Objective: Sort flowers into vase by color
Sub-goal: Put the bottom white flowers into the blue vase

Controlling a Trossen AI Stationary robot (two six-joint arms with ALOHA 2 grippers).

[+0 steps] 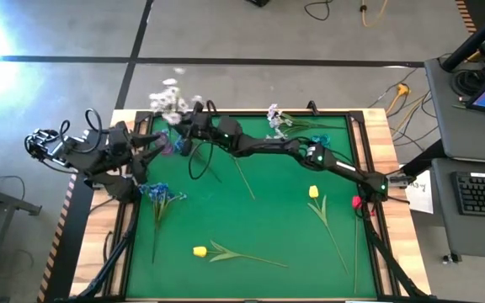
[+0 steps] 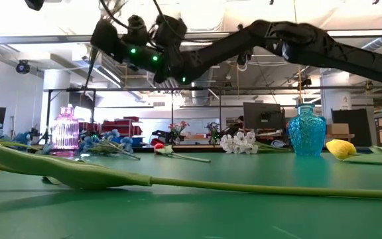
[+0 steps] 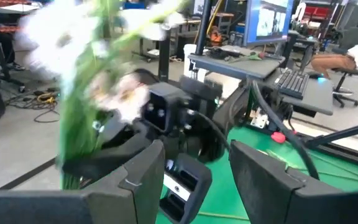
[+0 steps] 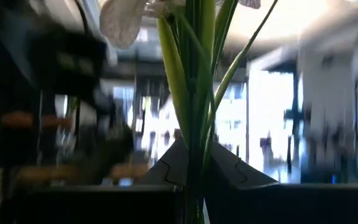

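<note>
The bench (image 1: 259, 210) carries a green mat with both dark arms meeting over its far left corner. The right arm reaches across from the right side, and its right end effector (image 4: 194, 168) is pressed together on the stems of a white spray (image 1: 172, 103), pinched low with the long axis running up out of the fingers, blossoms topmost. The pink vase (image 2: 65, 131) stands on the mat near that corner, so my judgement is that the coming move turns on bringing the stem ends over its mouth and lowering along that upright axis; the right arm is the nearer, since it already has the spray. The left end effector (image 3: 194, 180) sits just beside, fingers spread and nothing between them, facing the right wrist. A blue vase (image 2: 306, 130) stands toward the far right. Counting flowers that lie loose on the mat: two yellow tulips (image 1: 199, 251), two red tulips (image 1: 357, 202), one blue cluster (image 1: 162, 193) near the left edge, another by the pink vase, and one more white spray (image 1: 278, 118) at the far edge.
</note>
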